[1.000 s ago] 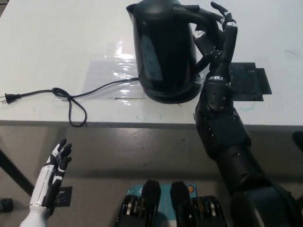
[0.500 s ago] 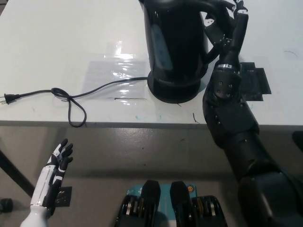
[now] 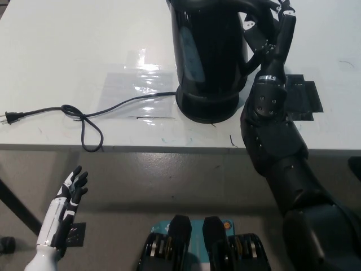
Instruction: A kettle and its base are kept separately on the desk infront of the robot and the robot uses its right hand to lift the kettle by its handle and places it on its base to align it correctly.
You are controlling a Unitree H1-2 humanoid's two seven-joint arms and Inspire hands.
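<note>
— Since the kettle (image 3: 210, 53) is seen standing upright over its base (image 3: 206, 106) near the middle of the desk (image 3: 67, 45), what is the alignment judged to turn on?

— On the handle side. The handle is turned toward the robot's right, and the right hand (image 3: 269, 35) is wrapped around it there, just beside the body. The kettle's long axis is held vertical, roughly above the round base, whose cord (image 3: 84, 116) is trailed off to the left.

— Is full seating shown?

— That cannot be told; the lower rim is seen at the base, but the contact is hidden.

— And the left hand (image 3: 67, 199)?

— It is held low below the desk edge, fingers spread, nothing grasped, well apart from the kettle.
</note>
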